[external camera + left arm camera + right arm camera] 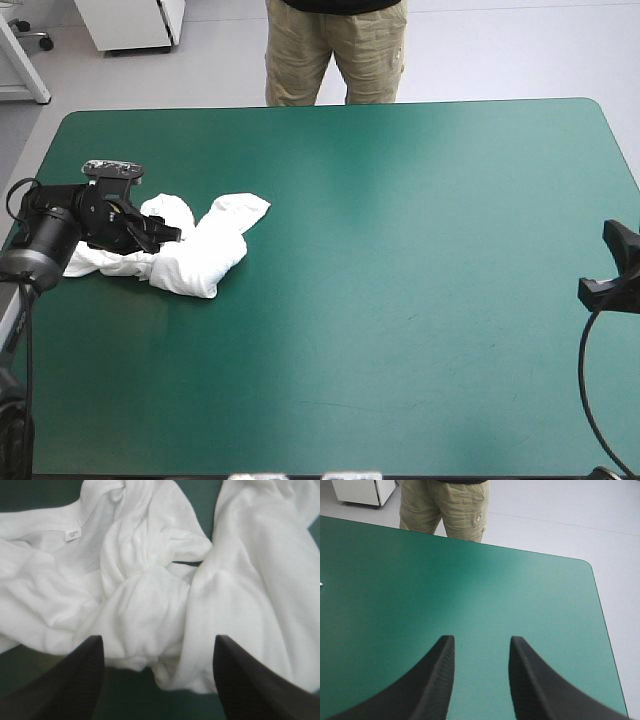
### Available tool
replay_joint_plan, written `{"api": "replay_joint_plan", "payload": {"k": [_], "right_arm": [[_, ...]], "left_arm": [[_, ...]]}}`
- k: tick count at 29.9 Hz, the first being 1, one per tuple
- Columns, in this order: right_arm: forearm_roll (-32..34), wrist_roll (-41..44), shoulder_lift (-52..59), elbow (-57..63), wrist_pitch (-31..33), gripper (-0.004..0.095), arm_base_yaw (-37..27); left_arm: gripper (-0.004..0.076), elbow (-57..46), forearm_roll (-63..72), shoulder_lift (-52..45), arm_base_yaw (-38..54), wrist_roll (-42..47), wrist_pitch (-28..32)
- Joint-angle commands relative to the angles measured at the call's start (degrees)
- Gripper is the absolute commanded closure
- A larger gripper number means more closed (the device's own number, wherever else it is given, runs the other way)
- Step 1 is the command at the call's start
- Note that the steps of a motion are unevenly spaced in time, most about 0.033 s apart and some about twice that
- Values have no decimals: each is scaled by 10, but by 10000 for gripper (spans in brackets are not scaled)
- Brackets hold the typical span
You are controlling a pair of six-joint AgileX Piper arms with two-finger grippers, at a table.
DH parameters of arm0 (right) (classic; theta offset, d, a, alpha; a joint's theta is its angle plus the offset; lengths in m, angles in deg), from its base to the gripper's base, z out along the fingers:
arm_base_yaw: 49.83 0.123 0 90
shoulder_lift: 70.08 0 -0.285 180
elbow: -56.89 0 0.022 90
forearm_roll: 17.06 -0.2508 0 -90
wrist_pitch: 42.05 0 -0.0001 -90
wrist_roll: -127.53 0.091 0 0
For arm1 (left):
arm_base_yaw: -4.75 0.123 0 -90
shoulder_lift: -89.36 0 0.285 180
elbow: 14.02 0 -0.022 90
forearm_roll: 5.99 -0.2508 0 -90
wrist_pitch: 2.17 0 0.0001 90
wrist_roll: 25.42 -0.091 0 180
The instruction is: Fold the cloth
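- We are looking at the T-shirt (195, 258) lying as a crumpled heap on the teal-green surface (400, 320), near its left edge and well apart from its right one.
- We are judging the fold as not yet begun. No sleeve is laid out, no hem is straightened, and the cloth is twisting over itself in thick rolls.
- What is remaining, as we are reading it, is nearly everything: taking hold, spreading the shirt flat, then folding it.
- The left pincer (168, 235) is hanging over the heap with its black fingers (60, 685) spread wide and gripping nothing (white cloth is filling the space between and ahead of them). We cannot tell whether the tips are touching the fabric.
- The right pincer (482, 640) is sitting at the surface's right edge. Its fingers are also standing apart, with only bare cover ahead of them.
- For the long axis, we are seeing the heap stretching roughly from the left edge toward the middle of the surface. One thick roll is angling off toward the far edge.
- For the heading, we are finding the neck label (73, 534), with the collar around it, ahead of the left pincer and out beyond one finger. We are taking that as the neck end, but we cannot tell where the hem is pointing.
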Motion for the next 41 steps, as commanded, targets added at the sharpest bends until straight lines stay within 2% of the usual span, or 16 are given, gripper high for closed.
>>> {"api": "replay_joint_plan", "payload": {"k": [1,4,10,13,16,17,21,25,28,35,41], "right_arm": [[1,-6,3,-14,-30,561,-1],[-12,-13,2,-14,-30,561,-1],[-14,-14,2,-14,-24,561,-1],[-14,-14,2,-14,-17,561,-1],[-14,-14,2,-14,-17,561,-1],[-14,-14,2,-14,-17,561,-1],[-9,-14,2,-14,-20,561,-1],[0,-14,2,-14,-20,561,-1],[4,-14,2,-14,-20,561,-1],[4,-13,2,-14,-19,561,-1],[4,-13,2,-14,-18,561,-1]], "left_arm": [[261,21,60,33,27,-10,46],[262,22,107,77,35,-34,54],[282,22,112,156,34,-43,43],[432,22,113,176,34,-59,24],[705,22,130,180,34,-86,16],[727,22,144,180,34,-102,14],[733,22,210,175,14,-142,2],[733,22,215,175,-53,-161,-17],[733,22,215,175,-135,-161,-13],[733,24,252,175,-333,-157,49],[733,45,260,175,-458,-157,53]]}}
